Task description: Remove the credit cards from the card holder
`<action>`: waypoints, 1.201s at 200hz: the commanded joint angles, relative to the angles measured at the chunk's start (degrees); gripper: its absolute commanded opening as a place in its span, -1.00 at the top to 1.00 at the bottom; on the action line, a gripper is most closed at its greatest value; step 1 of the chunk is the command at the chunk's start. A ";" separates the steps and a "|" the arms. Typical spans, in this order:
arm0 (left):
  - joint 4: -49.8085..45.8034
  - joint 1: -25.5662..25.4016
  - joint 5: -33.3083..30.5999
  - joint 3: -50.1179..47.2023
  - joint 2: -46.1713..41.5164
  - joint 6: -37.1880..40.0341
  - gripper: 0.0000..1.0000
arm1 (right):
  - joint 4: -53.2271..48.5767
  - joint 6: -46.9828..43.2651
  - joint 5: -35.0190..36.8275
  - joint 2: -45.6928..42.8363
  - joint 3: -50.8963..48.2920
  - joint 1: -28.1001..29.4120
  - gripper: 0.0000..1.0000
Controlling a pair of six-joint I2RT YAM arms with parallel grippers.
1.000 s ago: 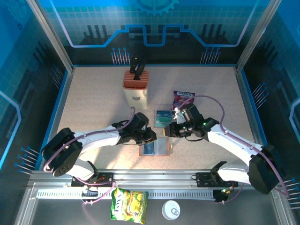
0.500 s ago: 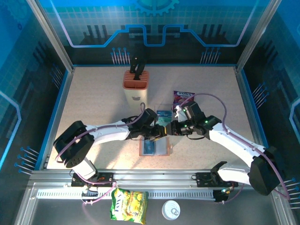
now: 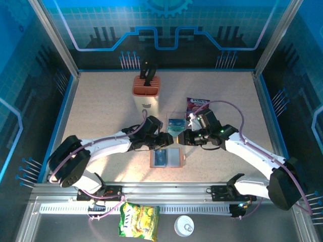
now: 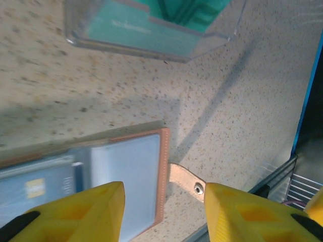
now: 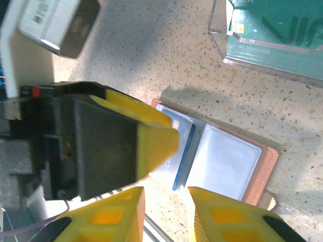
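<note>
One card holder [image 3: 165, 158] lies near one clear tray [image 3: 169, 117].

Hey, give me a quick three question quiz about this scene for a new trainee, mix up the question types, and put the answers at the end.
1. True or false: the card holder is folded shut.
2. In one word, are the jaws of the left gripper open or shut?
3. Where do the teal cards lie? A: between the left gripper's fingers. B: in the clear tray. C: under the card holder.
Key: 1 false, it lies spread open; 2 open; 3 B.
</note>
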 commanded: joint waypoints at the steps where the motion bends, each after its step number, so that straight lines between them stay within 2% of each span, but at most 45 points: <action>1: -4.48 1.26 -2.62 -2.88 -3.16 2.04 0.14 | 2.36 2.14 -1.47 1.02 -1.30 1.09 0.45; 96: -6.57 2.48 -4.85 -10.16 -6.86 2.06 0.37 | 11.50 6.73 -2.46 9.47 -3.78 5.87 0.46; 150: -5.15 2.42 -3.42 -12.65 -7.80 0.59 0.50 | 12.81 7.23 -2.47 13.81 -2.02 8.22 0.47; 240: -4.22 1.14 -2.70 -13.88 -8.31 -1.05 0.60 | 14.90 9.04 -2.38 17.51 -1.61 10.42 0.47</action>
